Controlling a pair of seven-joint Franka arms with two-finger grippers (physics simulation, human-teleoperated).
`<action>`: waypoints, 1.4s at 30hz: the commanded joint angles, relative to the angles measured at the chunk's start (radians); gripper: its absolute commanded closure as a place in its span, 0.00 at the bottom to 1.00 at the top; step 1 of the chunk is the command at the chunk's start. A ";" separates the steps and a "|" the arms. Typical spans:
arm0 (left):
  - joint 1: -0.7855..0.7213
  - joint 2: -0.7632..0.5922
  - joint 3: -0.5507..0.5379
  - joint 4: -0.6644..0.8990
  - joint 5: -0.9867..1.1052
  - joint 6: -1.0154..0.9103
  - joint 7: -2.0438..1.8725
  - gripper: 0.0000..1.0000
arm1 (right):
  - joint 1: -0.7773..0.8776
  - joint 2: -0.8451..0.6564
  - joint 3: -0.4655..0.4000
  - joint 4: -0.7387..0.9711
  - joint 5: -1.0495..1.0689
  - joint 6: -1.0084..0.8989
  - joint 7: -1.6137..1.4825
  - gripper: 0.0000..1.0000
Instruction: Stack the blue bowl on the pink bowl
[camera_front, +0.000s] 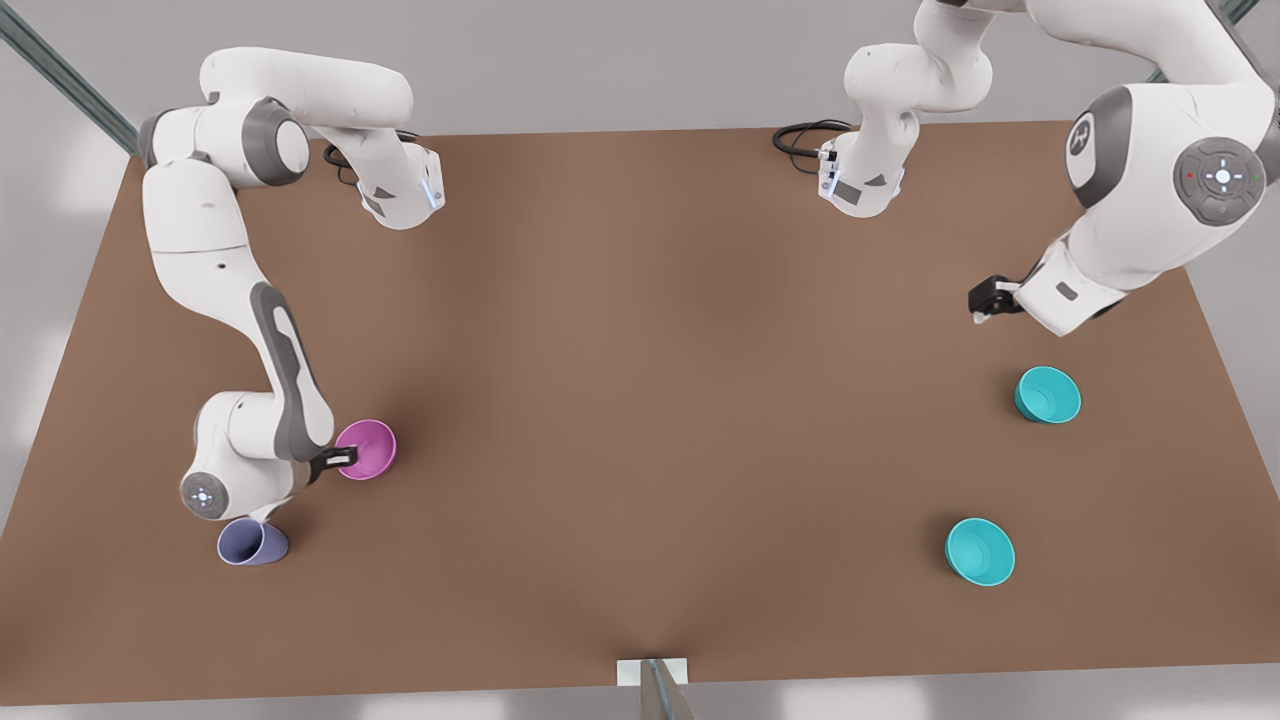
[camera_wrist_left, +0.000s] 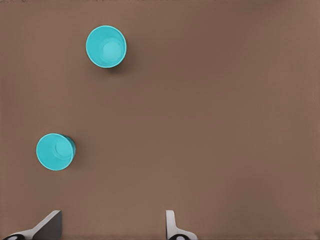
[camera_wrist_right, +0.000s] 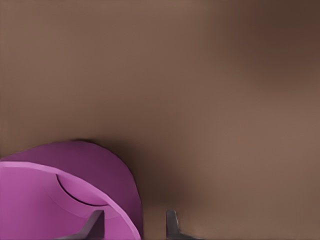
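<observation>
Two Franka arms share the brown bench, and we find the right gripper low at the front view's left, set over the rim of the pink bowl. In the right wrist view one finger sits inside that bowl and the other outside its wall; the jaws are parted astride the rim and not pressed on it. A lavender cup stands upright just beside that arm's wrist, apart from the pink bowl. Over at the front view's right, the left gripper hangs above bare bench with its jaws wide open and holding nothing. The blue bowl rests on the bench near it, well apart from the pink bowl. We see a brighter turquoise bowl closer to the bench's near edge.
</observation>
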 joint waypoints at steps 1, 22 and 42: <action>0.003 0.001 0.000 0.001 0.001 -0.009 0.001 0.00 | 0.002 0.004 0.002 0.001 -0.003 0.016 -0.003 0.55; 0.003 0.004 0.002 0.003 0.000 -0.012 -0.001 0.00 | 0.517 0.141 0.273 0.218 0.138 0.379 0.717 0.79; 0.003 0.004 0.002 0.003 0.000 -0.012 -0.004 0.00 | 0.091 0.034 0.256 0.382 -0.041 -0.359 0.344 0.00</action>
